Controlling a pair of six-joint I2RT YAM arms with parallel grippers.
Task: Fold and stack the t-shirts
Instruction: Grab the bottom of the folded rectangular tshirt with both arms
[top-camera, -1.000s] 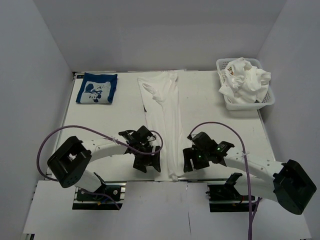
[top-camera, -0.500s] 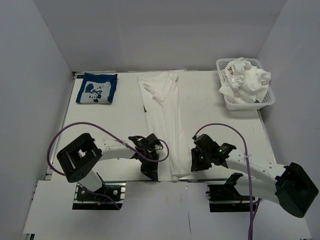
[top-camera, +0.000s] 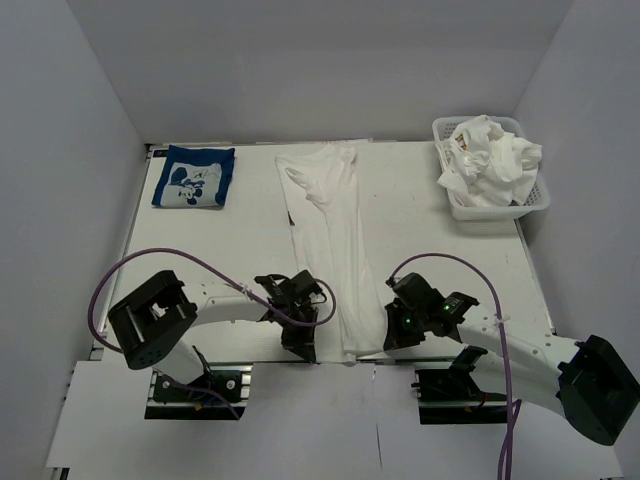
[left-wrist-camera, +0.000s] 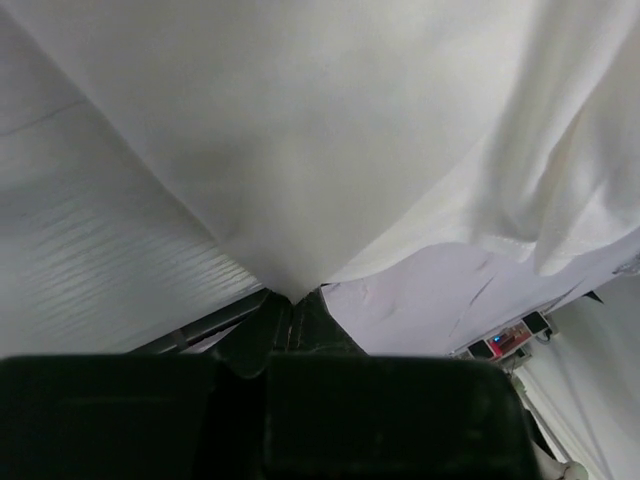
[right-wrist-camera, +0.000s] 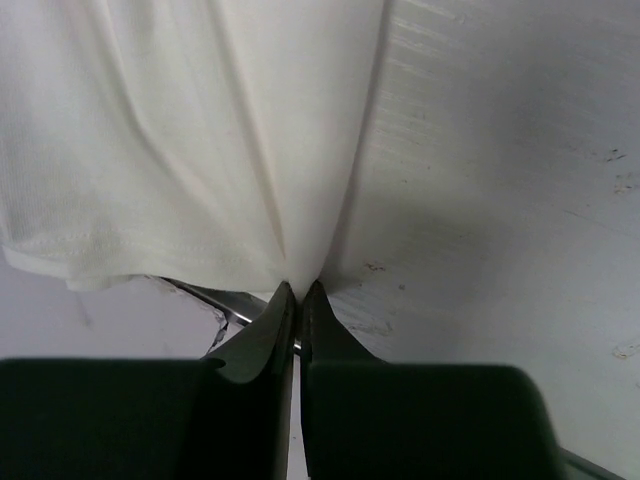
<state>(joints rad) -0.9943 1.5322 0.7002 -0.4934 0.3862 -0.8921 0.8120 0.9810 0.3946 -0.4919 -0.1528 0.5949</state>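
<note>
Both pincers are clamped on the white t-shirt (top-camera: 325, 240) at its near hem. The left pincer (top-camera: 302, 345) has the near-left corner and the right pincer (top-camera: 392, 335) the near-right; both wrist views show cloth nipped btwn closed fingers. The shirt lies mid-surface (top-camera: 440, 260) as a narrow strip, long axis near-to-far, hem near, sleeve/collar end far. To fold well, probably: lift both corners evenly, keep the hem taut, carry it far-ward w/o dragging, land edges square. The navy t-shirt (top-camera: 193, 176) sits folded far left, well apart.
</note>
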